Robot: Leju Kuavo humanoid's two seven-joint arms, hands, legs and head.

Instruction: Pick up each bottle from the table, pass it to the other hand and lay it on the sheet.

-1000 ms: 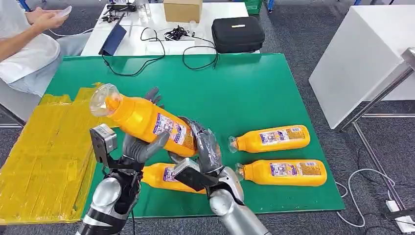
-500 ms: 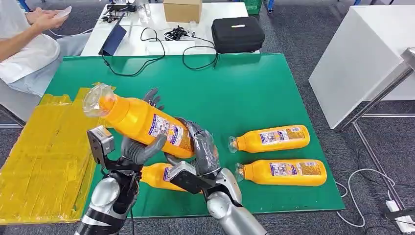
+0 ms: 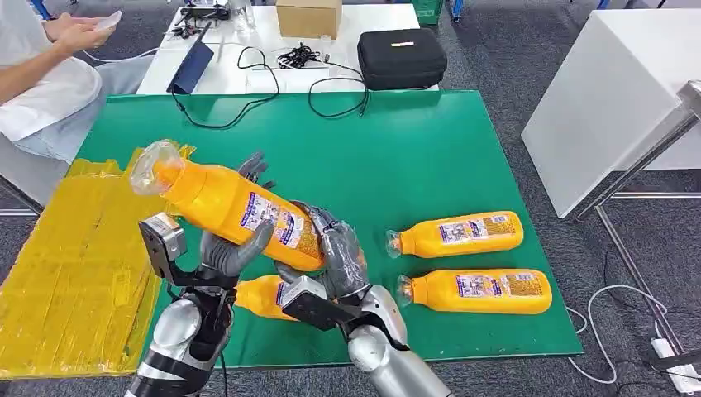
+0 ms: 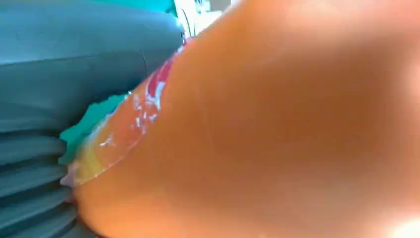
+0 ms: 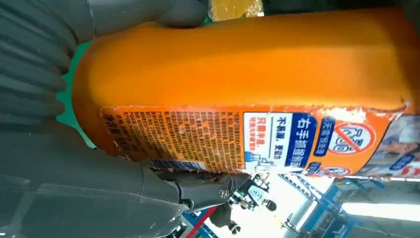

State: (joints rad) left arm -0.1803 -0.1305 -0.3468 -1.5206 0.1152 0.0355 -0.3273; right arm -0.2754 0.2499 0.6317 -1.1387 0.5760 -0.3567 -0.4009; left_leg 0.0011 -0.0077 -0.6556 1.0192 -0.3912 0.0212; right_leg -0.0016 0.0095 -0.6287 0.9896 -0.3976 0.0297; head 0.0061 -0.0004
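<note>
An orange bottle (image 3: 231, 211) with a clear cap hangs tilted over the left part of the green mat (image 3: 413, 157), cap end toward the yellow sheet (image 3: 74, 256). My left hand (image 3: 236, 248) grips its middle, thumb in front and fingers behind. My right hand (image 3: 339, 252) wraps its base end. The left wrist view shows the bottle (image 4: 277, 129) close against my left hand (image 4: 49, 74). The right wrist view shows the labelled bottle (image 5: 237, 74) between the fingers of my right hand (image 5: 64, 163). Another bottle (image 3: 260, 296) lies beneath my hands. Two more bottles (image 3: 455, 234) (image 3: 479, 291) lie at the right.
A person (image 3: 41, 74) sits at the far left beside a white table (image 3: 264, 50) with cables, a cardboard box (image 3: 308, 16) and a black case (image 3: 401, 56). A white cabinet (image 3: 612, 91) and a metal stand (image 3: 636, 165) are at the right.
Both hands have carried the held bottle a little to the left, its cap end now reaching over the edge of the yellow sheet.
</note>
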